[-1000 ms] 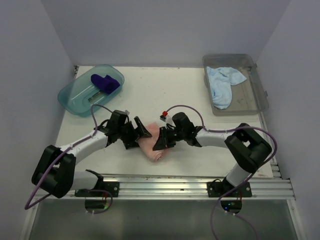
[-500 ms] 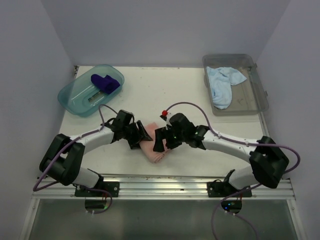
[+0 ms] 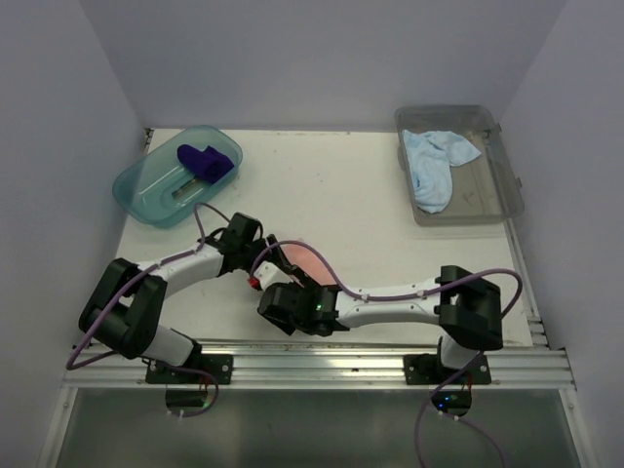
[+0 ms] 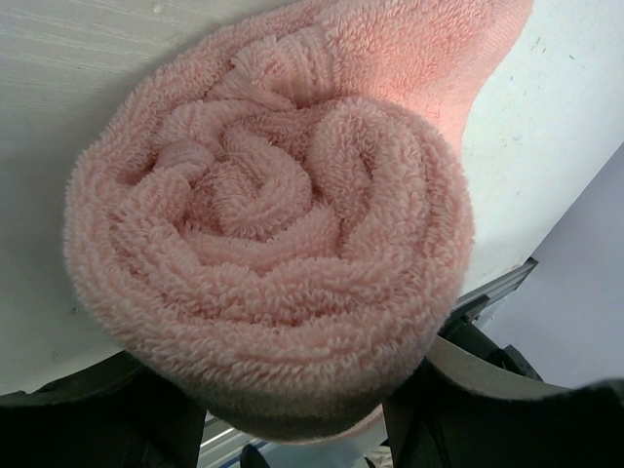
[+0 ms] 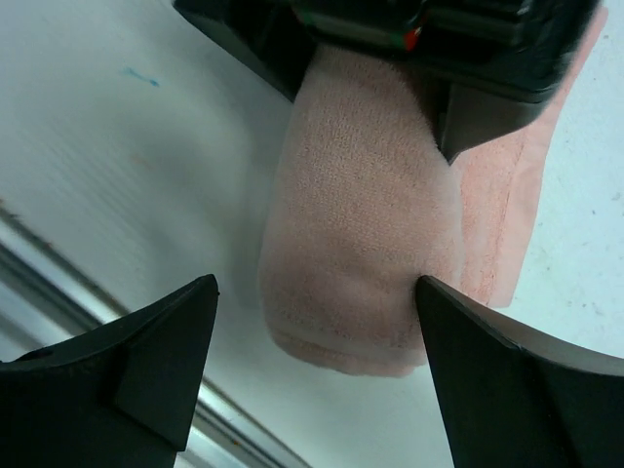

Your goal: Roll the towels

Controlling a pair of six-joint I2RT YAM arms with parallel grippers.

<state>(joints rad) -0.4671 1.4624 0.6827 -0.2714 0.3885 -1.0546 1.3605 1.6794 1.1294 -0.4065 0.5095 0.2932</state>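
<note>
Along the near edge, the metal rail runs close behind the right end effector, leaving it little room to back away. A second ago this end effector was at the roll's right side with its fingers nearly together. It has since swung round to the near side, and its fingers now stand wide apart, touching nothing.

Just ahead of it lies the salmon pink towel, wound into a tight roll with a loose flap trailing on the counter. The left end effector, spread open a second ago, is now clamped on the far end of the roll.

Beyond both, bare counter stretches to the back wall. Far left of the left end effector sits the teal tub with the dark purple towel. Far right is the grey bin holding the light blue towel.
</note>
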